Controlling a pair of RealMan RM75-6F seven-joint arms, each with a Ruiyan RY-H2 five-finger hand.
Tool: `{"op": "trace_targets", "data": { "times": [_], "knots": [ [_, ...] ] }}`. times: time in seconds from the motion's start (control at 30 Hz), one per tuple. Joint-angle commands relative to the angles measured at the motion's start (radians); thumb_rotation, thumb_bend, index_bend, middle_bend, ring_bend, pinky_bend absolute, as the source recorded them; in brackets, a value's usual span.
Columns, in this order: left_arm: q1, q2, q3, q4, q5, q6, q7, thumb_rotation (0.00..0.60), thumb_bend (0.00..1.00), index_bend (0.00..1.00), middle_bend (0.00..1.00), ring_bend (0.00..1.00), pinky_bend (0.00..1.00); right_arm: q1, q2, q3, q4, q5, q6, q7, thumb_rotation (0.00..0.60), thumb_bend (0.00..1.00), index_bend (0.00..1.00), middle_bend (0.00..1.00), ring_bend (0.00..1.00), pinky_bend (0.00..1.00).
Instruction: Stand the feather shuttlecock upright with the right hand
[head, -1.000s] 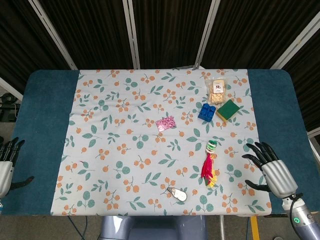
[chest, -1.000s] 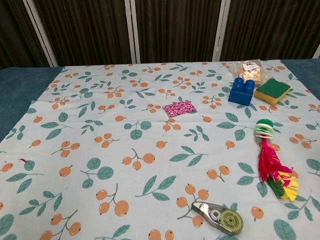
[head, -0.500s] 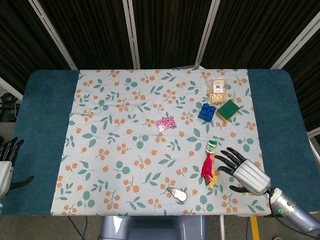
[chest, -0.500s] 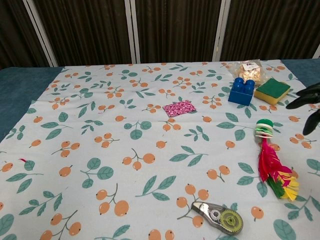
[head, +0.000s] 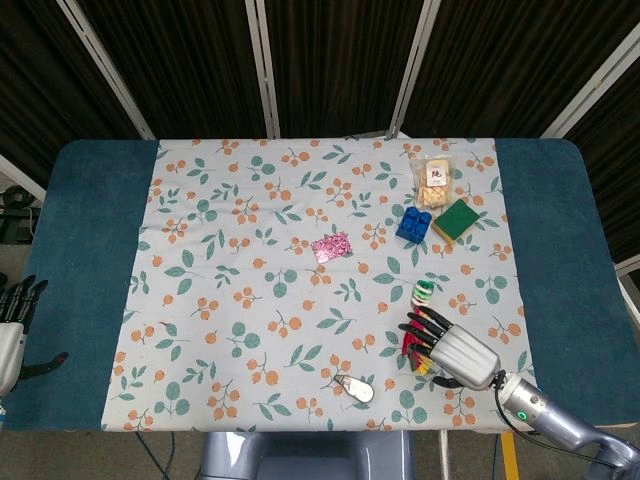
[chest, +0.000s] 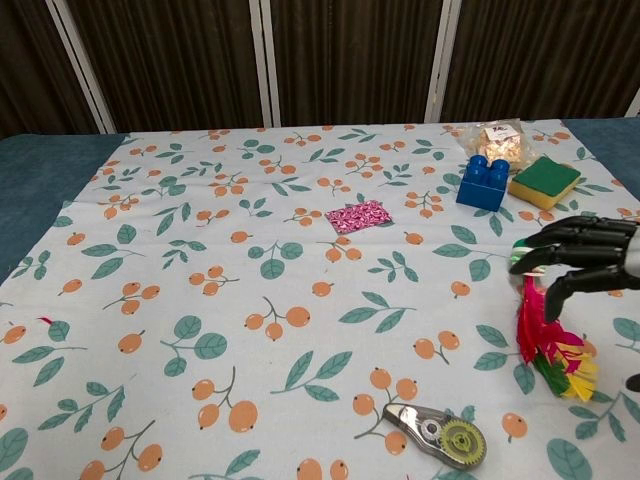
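Since a second ago the right hand (head: 452, 349) has swung in over the red-and-yellow feather shuttlecock (chest: 540, 330) — fingers spread wide, holding nothing — poised to grasp it lying flat

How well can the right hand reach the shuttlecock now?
Probably well: the right hand hangs open right above the shuttlecock, which lies flat on the cloth with nothing between them.
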Motion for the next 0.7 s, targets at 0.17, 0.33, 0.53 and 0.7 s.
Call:
{"op": "trace_targets", "data": {
  "times": [0.17,0.33,0.53,0.7],
  "knots": [
    [0.000,0.001,0.001,0.000,0.004,0.001,-0.004,0.600,0.11,0.00,0.00,0.00,0.00,0.026,-0.073,-0.001,0.073,0.046,-0.038,-0.023,0.600,0.07,0.39,0.12,0.00,0.00],
    [0.001,0.002,0.002,-0.001,0.005,0.001,-0.005,0.600,0.11,0.00,0.00,0.00,0.00,0.032,-0.100,-0.004,0.118,0.069,-0.041,-0.025,0.600,0.09,0.41,0.13,0.00,0.00],
    [0.000,0.003,0.002,-0.005,0.000,-0.005,-0.004,0.600,0.11,0.00,0.00,0.00,0.00,0.039,-0.112,-0.008,0.139,0.090,-0.030,-0.021,0.600,0.12,0.47,0.16,0.00,0.00],
    [-0.001,0.001,0.002,-0.006,-0.003,-0.007,0.001,0.600,0.11,0.00,0.00,0.00,0.00,0.041,-0.126,-0.013,0.145,0.099,-0.019,-0.022,0.600,0.13,0.51,0.19,0.00,0.00]
  ]
}}
